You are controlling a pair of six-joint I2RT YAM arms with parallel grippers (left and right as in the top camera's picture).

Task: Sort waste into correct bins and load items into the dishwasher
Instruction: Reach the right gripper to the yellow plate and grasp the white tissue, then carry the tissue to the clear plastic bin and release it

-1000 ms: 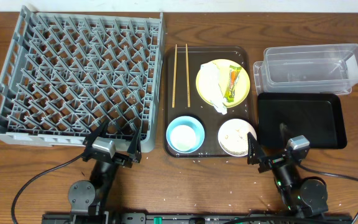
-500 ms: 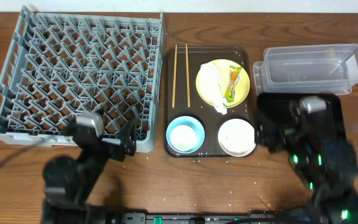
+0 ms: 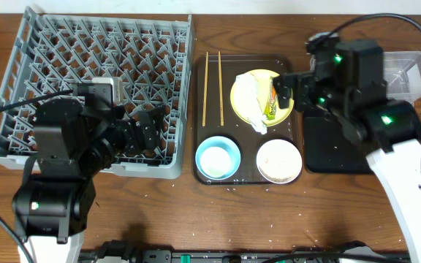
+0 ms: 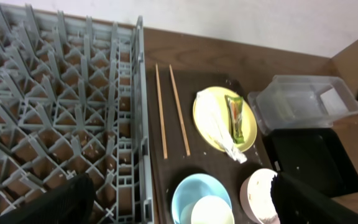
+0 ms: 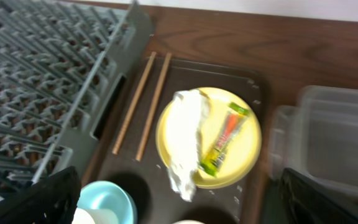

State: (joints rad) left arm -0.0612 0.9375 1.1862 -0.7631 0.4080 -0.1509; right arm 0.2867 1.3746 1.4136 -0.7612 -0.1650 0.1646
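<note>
Grey plastic fills the left half of my overhead feed, where the dish rack [image 3: 50, 51] with its lattice of upright pegs sits on the wooden table [image 3: 254, 33], just beside the dark brown serving tray [image 3: 248, 139]. On that tray the pair of wooden chopsticks [image 3: 212, 88] lies side by side along the left edge. Next to them is the round yellow plate [image 5: 244, 149], which carries the crumpled white napkin [image 5: 184, 140] and, to its right, the green-and-orange wrapper [image 5: 222, 137]. At the tray's near end, the light blue bowl [image 3: 203, 150] holds the small white cup [image 4: 211, 211]. The white bowl [image 3: 259, 161] beside it holds pale rice-like scraps [image 3: 278, 162]. Right of the serving tray, the clear plastic tub [image 4: 303, 102] stands at the far side and the shallow black tray [image 4: 312, 158] lies nearer; I cannot tell whether the two touch. From overhead, my left gripper [image 3: 143, 128] hangs over the rack's near right corner. Its fingers [image 4: 48, 202] are spread wide at the bottom corners of the wrist view and grip nothing. My right gripper [image 3: 289, 91] hangs above the plate's right rim, its fingers [image 5: 36, 199] likewise parted and empty, with the plate, napkin and wrapper framed between them in the wrist view.
</note>
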